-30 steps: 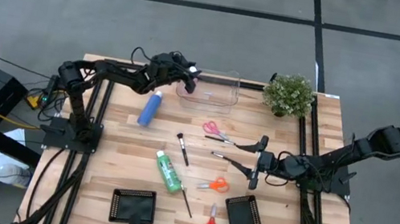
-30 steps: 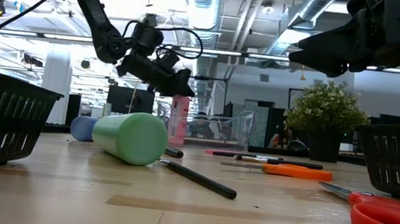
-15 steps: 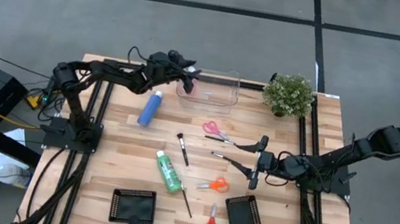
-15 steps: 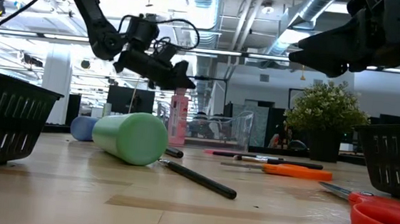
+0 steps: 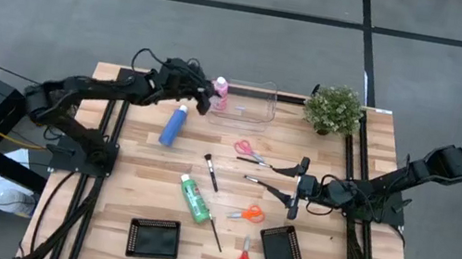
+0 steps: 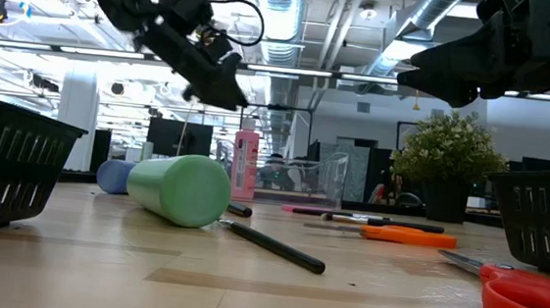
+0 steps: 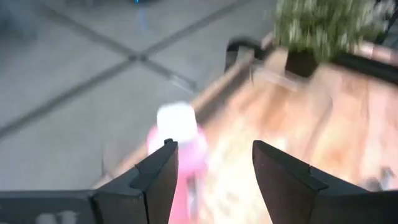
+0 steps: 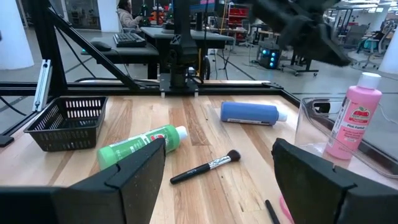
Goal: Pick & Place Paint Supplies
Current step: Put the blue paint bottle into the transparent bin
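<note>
The pink bottle (image 5: pixel 219 93) stands upright in the clear bin (image 5: pixel 254 103) — placed, I judge. The left pincer (image 5: pixel 201 103) is open and empty beside it; the right pincer (image 5: pixel 297 187) waits open. Next comes the blue bottle (image 5: pixel 174 125), lying on the worktop (image 5: pixel 127 187) — it needs a sideways grasp.

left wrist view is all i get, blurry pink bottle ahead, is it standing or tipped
Observer: Standing. The low view shows the pink bottle upright, white cap on top.
Operator: is it in the bin
Observer: The high view puts it at the left end of the clear bin, apparently inside.
Operator: other bottles?
Observer: The blue bottle and green bottle lie on their sides on the table.
</note>
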Motion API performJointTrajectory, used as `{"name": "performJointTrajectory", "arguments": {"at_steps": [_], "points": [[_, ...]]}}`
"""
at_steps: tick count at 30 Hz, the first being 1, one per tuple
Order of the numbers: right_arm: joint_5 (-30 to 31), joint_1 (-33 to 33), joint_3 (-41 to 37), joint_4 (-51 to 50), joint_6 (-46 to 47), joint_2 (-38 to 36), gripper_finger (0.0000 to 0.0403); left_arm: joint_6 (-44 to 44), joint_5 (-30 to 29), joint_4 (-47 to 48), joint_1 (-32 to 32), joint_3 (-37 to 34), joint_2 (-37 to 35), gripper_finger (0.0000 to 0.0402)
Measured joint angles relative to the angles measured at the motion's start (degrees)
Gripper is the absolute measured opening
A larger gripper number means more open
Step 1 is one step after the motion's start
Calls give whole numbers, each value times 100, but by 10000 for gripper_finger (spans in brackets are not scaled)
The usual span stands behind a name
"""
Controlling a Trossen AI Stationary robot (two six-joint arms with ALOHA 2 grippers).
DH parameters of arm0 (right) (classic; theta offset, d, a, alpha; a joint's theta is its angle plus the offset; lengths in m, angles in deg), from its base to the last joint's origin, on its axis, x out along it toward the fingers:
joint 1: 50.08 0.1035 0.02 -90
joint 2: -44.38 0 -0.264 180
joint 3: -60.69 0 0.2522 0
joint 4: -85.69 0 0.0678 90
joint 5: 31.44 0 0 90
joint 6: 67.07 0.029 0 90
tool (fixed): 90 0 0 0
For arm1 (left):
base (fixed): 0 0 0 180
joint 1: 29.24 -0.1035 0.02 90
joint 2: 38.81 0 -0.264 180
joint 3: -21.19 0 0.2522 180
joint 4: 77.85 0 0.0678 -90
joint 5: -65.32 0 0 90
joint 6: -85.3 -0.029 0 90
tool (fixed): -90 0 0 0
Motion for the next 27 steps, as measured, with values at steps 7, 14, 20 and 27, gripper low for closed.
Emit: {"name": "performJointTrajectory", "arguments": {"at_steps": [7,14,20,27], "points": [[-9,2,0,-15,242,1,279,927,-432,2279,368,2,-964,190],[-11,0,0,-102,437,2,279,1419,-756,3385,545,2,-604,190],[-11,0,0,-137,511,2,279,1252,-848,3488,224,2,96,201],[-10,0,0,-228,588,2,279,1390,-545,3696,-45,2,633,252]]}}
